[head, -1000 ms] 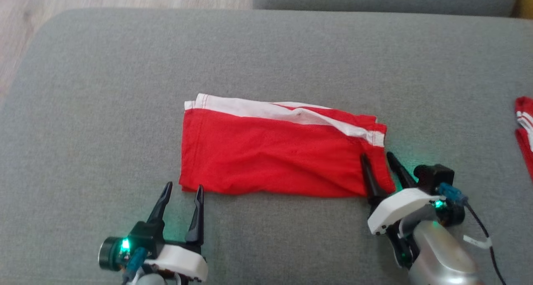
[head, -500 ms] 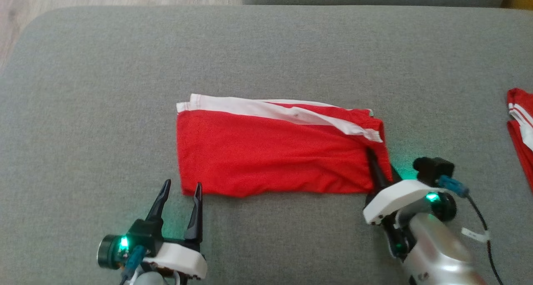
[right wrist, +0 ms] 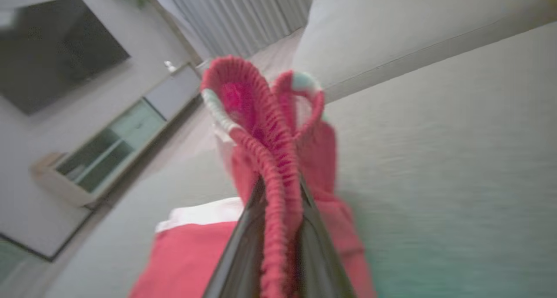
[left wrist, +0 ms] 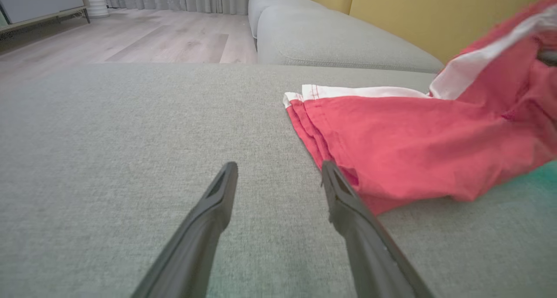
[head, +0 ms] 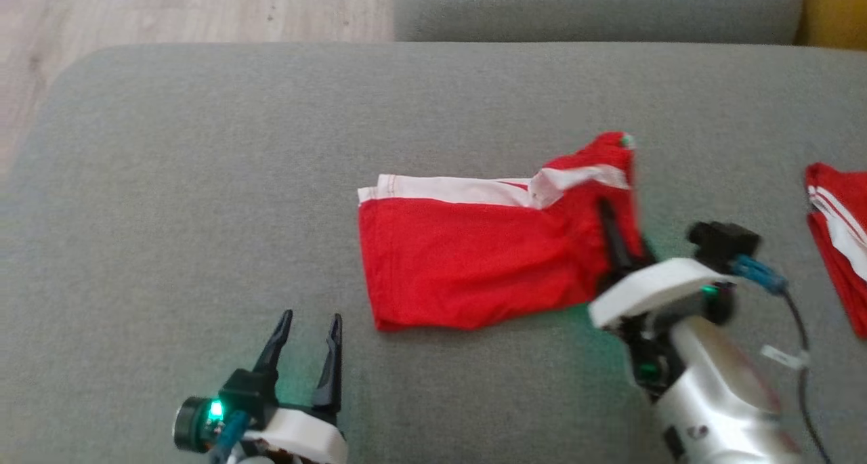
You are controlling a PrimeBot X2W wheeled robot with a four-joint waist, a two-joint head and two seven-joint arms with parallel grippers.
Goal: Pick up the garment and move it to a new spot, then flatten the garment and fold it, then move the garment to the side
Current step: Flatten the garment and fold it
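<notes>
As seen from the head, shows a red garment (head: 467, 261) with a white stripe lying folded on the grey sofa cushion (head: 203, 145), a little right of the middle. Shows its right end raised off the cushion and bunched, pinched by the right gripper (head: 620, 230), which is clenched on the fabric there. Places the left gripper (head: 311, 318) at the lower left, fingers spread and grasping nothing, near the garment's closest corner but apart from it. Takes in another red-and-white cloth (head: 836, 234) at the right edge, well apart, and pale wooden floor (head: 169, 10) beyond the cushion.

From the left wrist, looks along the left gripper (left wrist: 279, 167), parted over bare sofa cushion (left wrist: 109, 137). Finds the garment (left wrist: 413, 145) just beside one finger; cannot tell whether touching. Shows the far end of the garment rising toward the upper right, blurred, before a yellow backrest (left wrist: 435, 15).

From the right wrist, looks along the right gripper (right wrist: 280, 189), closed tight on the ribbed waistband of the garment (right wrist: 265, 145), which loops up above the fingertips. Shows the rest hanging down to the cushion below. Catches a dark television (right wrist: 52, 50) and a low cabinet (right wrist: 113, 150) behind, both blurred.
</notes>
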